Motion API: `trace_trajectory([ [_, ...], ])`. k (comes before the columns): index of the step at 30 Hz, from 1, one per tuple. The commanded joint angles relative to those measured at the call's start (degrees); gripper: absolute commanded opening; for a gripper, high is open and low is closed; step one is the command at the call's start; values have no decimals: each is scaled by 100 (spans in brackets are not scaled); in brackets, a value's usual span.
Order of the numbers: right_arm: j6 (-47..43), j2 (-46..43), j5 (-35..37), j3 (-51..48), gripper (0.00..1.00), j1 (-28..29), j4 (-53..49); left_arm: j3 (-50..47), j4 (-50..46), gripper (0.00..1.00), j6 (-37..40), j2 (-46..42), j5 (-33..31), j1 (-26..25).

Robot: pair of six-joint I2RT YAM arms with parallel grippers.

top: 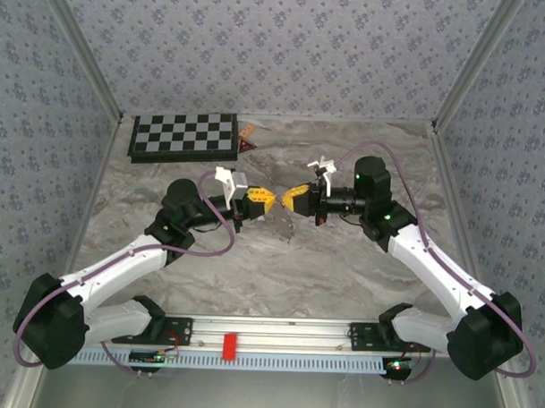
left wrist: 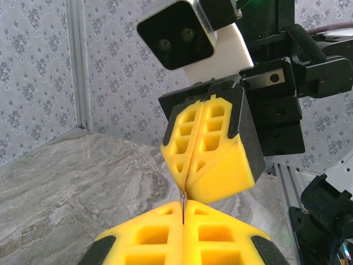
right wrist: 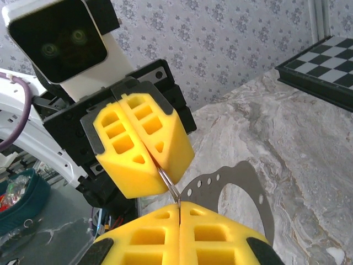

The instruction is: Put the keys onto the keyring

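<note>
Keyring [right wrist: 169,185] is up off the marbled table [top: 342,269], over its middle, pinched between two grippers.

Chessboard [top: 183,136] lies well apart, at the far left corner. Left arm [top: 118,270] and right arm [top: 440,264] reach inward from the near edge and meet nose to nose.

Left gripper [right wrist: 159,164]: yellow fingers pressed together, the seam clamped on one end of a thin silvery sliver. Right gripper [left wrist: 185,187]: the same, fingers pressed together on the other end. The two tips are almost touching, with only the sliver between them.

We take that sliver for the keyring, seen edge-on. It is too thin for us to tell loop from chain.

Progress, as we judge it: partway at best. The ring is off the table and steadied from both sides. Whether a key is threaded on it we cannot tell. What seems left is to work the key's hole onto the ring, slide it round, then release.
</note>
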Motion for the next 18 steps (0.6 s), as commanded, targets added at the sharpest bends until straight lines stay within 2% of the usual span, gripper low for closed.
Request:
trace_trajectory([
  [1, -131, 86, -180, 55, 0, -33, -326, 95, 548, 0, -84, -130, 2, -37],
  [18, 89, 181, -295, -13, 0, 18, 90, 54, 1334, 0, -634, 321, 160, -168],
])
